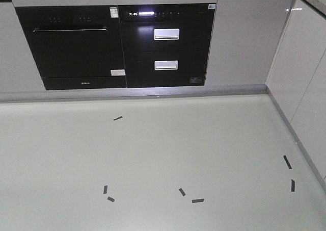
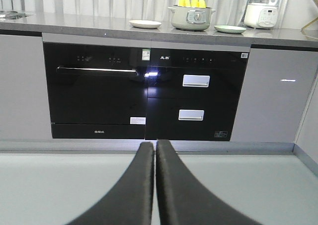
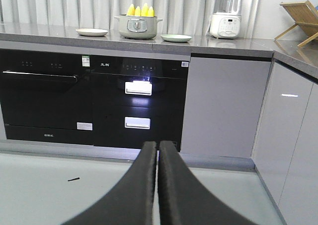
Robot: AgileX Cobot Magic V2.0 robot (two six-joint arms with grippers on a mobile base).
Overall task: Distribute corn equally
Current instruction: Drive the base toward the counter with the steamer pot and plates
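Both arms sit low at the bottom of my wrist views, the left gripper [image 2: 155, 145] and right gripper [image 3: 158, 144] pinched together on nothing. Beyond the floor [image 1: 153, 154] and the black oven fronts [image 2: 94, 91], the corn [image 2: 191, 0] stands upright in a grey pot [image 2: 191, 17] at top centre, flanked by a white plate [image 2: 145, 24] and a green plate [image 2: 230, 29]. My worry is tapered cobs slipping from the fingers or rolling off those shallow plates.
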